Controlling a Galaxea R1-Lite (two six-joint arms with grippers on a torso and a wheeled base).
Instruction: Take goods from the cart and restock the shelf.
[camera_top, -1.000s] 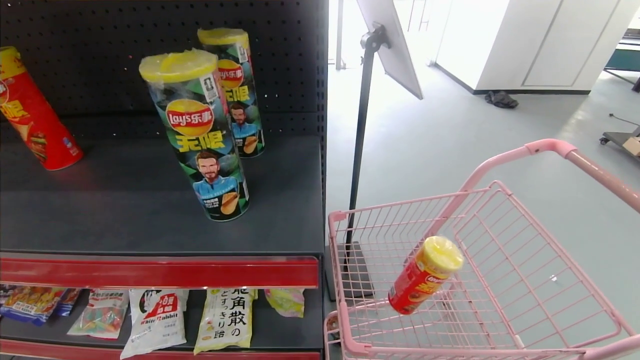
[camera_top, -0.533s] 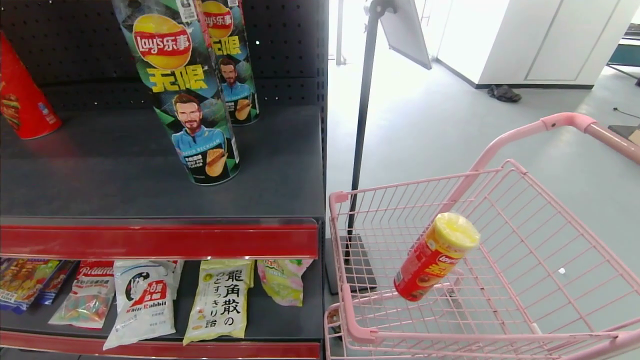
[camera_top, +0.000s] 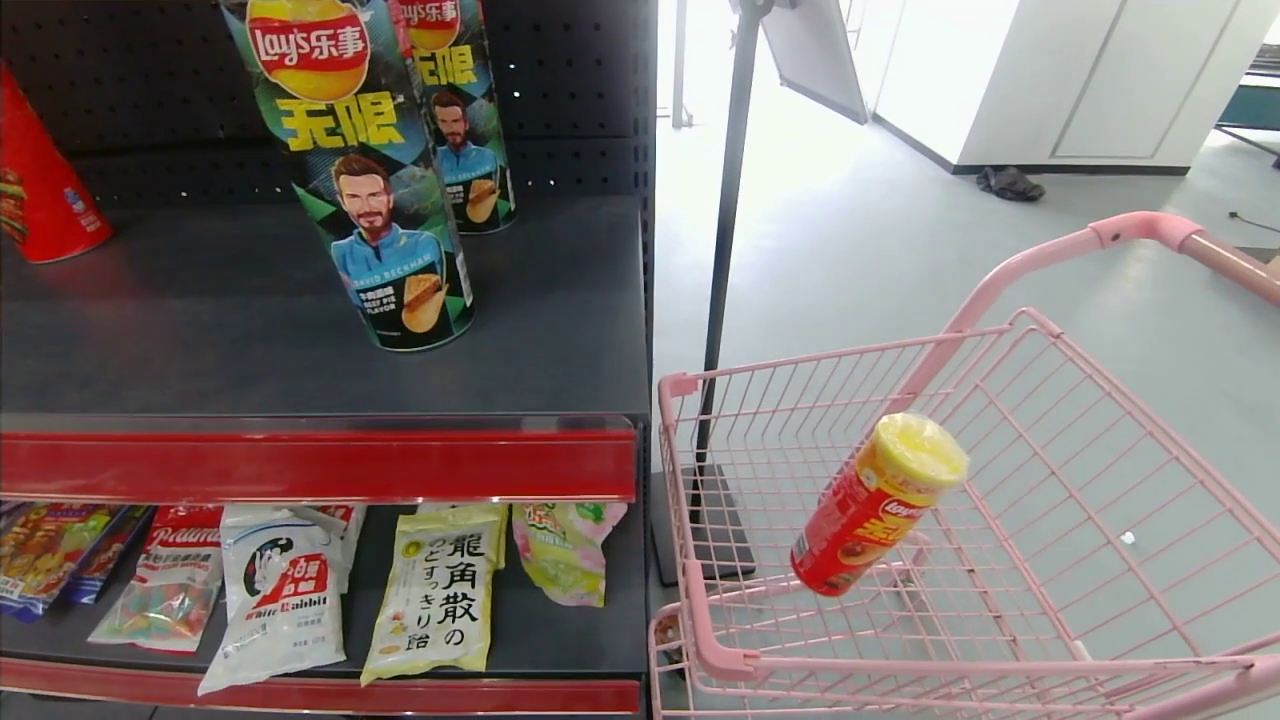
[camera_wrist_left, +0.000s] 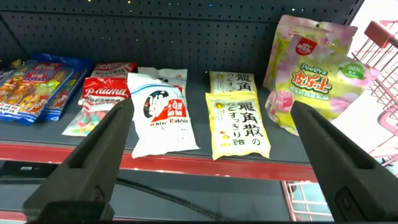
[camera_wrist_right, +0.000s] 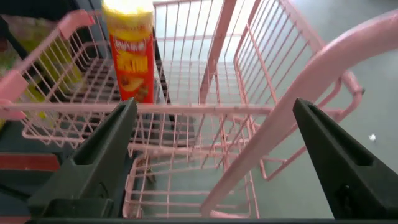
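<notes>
Red can (camera_top: 878, 505) seen leaning in pink cart (camera_top: 1140, 228), lid up, long axis tilted off upright. Right claw (camera_wrist_right: 212, 106) spread wide, empty, nearer; can found ahead, across basket. Left claw (camera_wrist_left: 211, 104) spread, empty, faced toward lower shelf (camera_wrist_left: 249, 169).

The head view's top edge cuts off the lids of the front green can (camera_top: 385, 230) and the rear green can (camera_top: 465, 150), the rear one also partly hidden behind the front. The red can (camera_top: 45, 205) shows just its lower part (left edge). The cart (camera_top: 1140, 228) handle runs off right. The right wrist view crops the cart can (camera_wrist_right: 132, 56) lid.
</notes>
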